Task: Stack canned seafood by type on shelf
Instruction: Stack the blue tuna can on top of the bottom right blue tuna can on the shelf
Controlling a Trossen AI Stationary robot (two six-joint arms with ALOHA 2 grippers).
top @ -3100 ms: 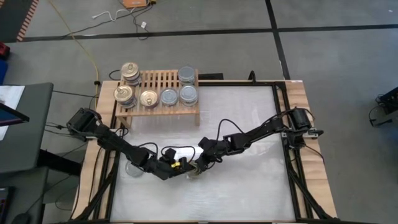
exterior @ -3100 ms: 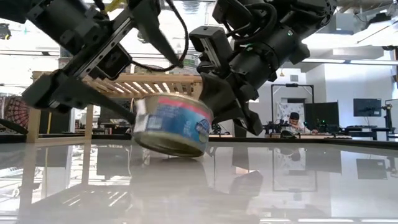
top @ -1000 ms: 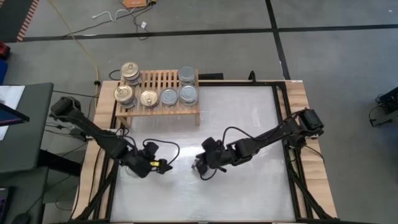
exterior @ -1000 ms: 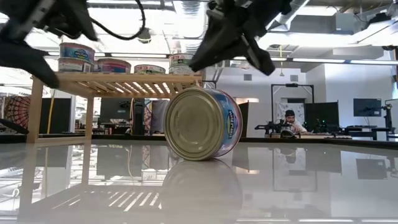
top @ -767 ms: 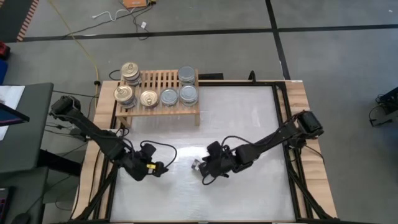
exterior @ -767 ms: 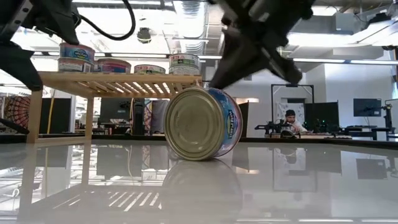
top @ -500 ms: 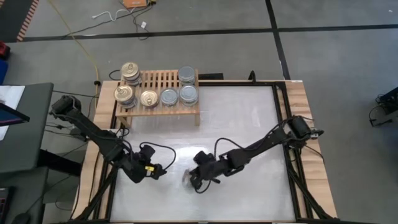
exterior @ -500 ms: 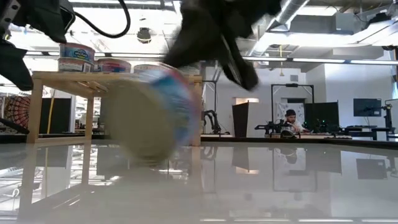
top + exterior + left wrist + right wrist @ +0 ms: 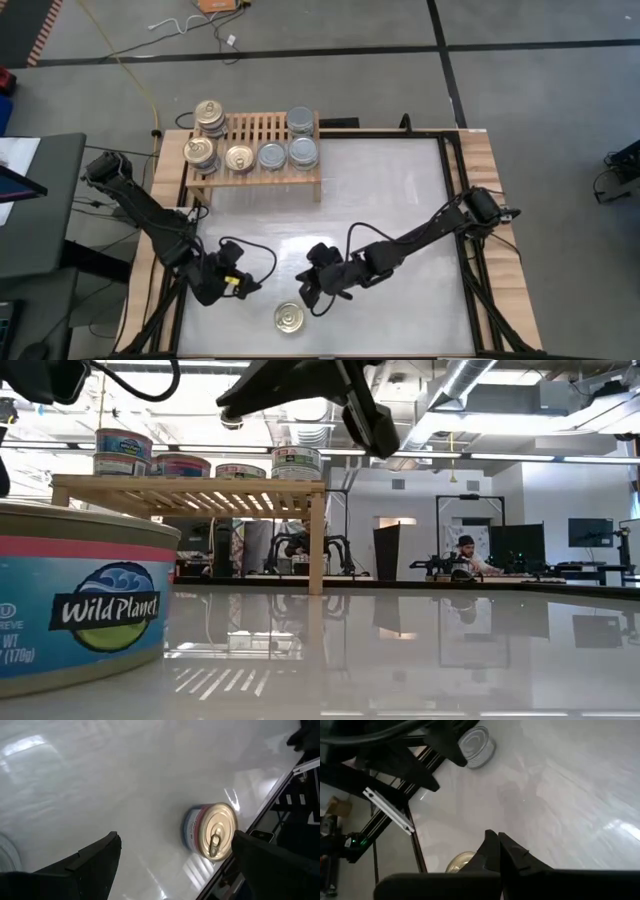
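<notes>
The right claw point(image 9: 307, 295), fingers pressed together and holding nothing, hovers over the near middle of the counter point(image 9: 400, 200). The left claw point(image 9: 250, 285), spread and empty, hangs just to its left. A gold-topped can point(image 9: 290, 318) stands upright between them, close to the near edge. The shelf point(image 9: 255, 160) with several cans sits at the far left, with bare counter to the right.

A robotics lab: exposed ceiling pipes point(image 9: 470, 380) overhead, a person point(image 9: 466, 555) seated at a far workstation among monitors point(image 9: 588, 532), cables point(image 9: 200, 30) trailing over taped grey floor.
</notes>
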